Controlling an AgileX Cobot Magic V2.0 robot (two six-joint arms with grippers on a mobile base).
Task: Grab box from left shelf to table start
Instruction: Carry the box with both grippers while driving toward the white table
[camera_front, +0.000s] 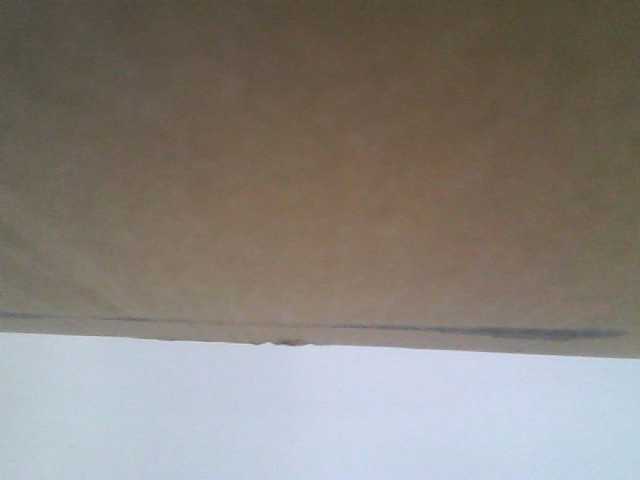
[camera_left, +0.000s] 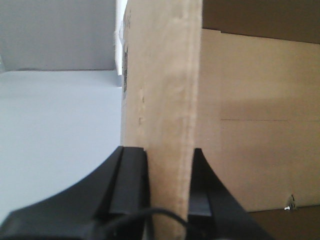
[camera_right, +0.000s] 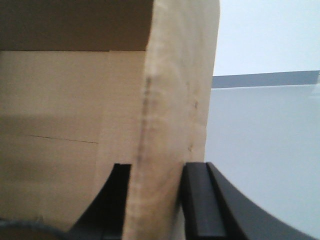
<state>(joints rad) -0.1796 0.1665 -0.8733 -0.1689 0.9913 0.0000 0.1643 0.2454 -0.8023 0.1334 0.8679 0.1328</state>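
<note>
The cardboard box (camera_front: 320, 160) fills the upper 2 thirds of the front view, wider than the picture. Its lower edge, marked by a thin dark line, runs across just above the white table (camera_front: 320, 420). Whether that edge touches the surface cannot be told.

The left gripper (camera_left: 167, 160) is clamped on 1 upright wall of the box. Its 2 black fingers (camera_left: 131, 175) press the cardboard from both sides, 1 outside over the table and 1 inside the box. The wrist looks straight along the wall, with the box's tan interior to the right. A sliver of dark print (camera_left: 125, 65) shows on the outer face.

The right gripper (camera_right: 157, 172) grips another upright wall the same way, cardboard squeezed between its fingers. Here the interior lies to the left and the white table to the right. Both wrists point along the wall they hold.
</note>
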